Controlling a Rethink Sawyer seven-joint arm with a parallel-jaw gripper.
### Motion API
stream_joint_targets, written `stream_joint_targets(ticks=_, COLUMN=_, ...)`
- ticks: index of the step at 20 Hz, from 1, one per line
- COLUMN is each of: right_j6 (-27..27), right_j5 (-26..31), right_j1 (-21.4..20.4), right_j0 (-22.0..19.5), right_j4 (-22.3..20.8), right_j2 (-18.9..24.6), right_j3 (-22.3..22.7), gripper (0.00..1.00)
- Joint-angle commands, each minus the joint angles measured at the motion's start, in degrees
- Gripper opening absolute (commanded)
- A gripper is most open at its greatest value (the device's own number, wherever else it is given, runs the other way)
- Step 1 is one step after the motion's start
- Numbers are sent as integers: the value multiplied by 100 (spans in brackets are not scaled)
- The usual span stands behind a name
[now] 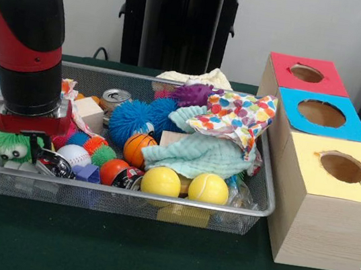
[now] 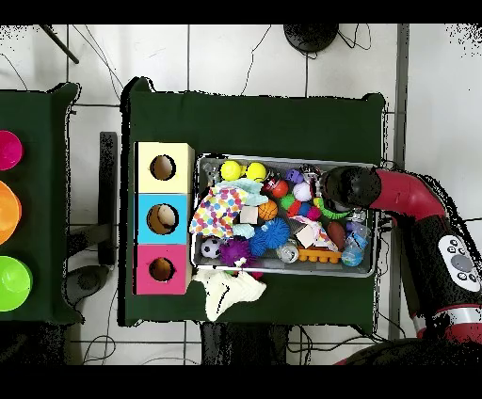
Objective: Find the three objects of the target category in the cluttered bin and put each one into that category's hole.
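The gripper (image 1: 37,147) is down in the wire bin (image 1: 262,188) at its nine o'clock end. It's buried among toys, and I can't tell its grip.

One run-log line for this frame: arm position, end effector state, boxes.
arm: low over bin's end farthest from boxes | end effector: among toys, state unclear | red, blue, yellow box: nothing visible in holes
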Motion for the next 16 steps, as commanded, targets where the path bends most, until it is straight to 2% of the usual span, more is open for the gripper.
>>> stream_joint_targets(ticks=1, right_j6=-1668, right_j5=-68, right_j1=651, right_j0=-27, right_j4=-308, right_j2=395, right_j3=-523, gripper=0)
stream_joint_targets(ticks=7, right_j6=-1722, right_j5=-665, right_j1=1447, right_j0=-246, right_j4=-470, right_j2=446, right_j3=-710, gripper=0)
stream_joint_targets(ticks=13, right_j6=-1606, right_j5=-840, right_j1=1730, right_j0=-415, right_j4=-562, right_j2=449, right_j3=-552, gripper=0)
stream_joint_targets(ticks=16, right_j6=-1347, right_j5=-1003, right_j1=1634, right_j0=-444, right_j4=-648, right_j2=371, right_j3=-288, gripper=0)
